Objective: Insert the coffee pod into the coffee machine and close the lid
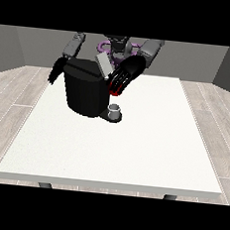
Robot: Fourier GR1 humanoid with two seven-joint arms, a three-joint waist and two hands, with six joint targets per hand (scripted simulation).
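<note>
Just under the hand at the view's right sits a red thing at the machine. Fingers look straight, holding nothing I can see. Lid is up, so push it down slow & flat on the coffee machine.

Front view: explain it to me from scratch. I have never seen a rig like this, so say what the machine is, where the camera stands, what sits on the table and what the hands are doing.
The camera stands across a large white table and faces a humanoid robot, small at the top. Its two arms reach towards you, each ending in a black hand.

On the table stands a black coffee machine with its grey lid tilted up. On its base in front sits a small grey cup.

The hand at the view's right is at the machine's top, beside the lid, fingers stretched downwards; a red thing at the machine shows at its fingertips. I cannot see anything held in it. The hand at the view's left hangs beside the machine, apart from it. The coffee pod does not plainly show.
</note>
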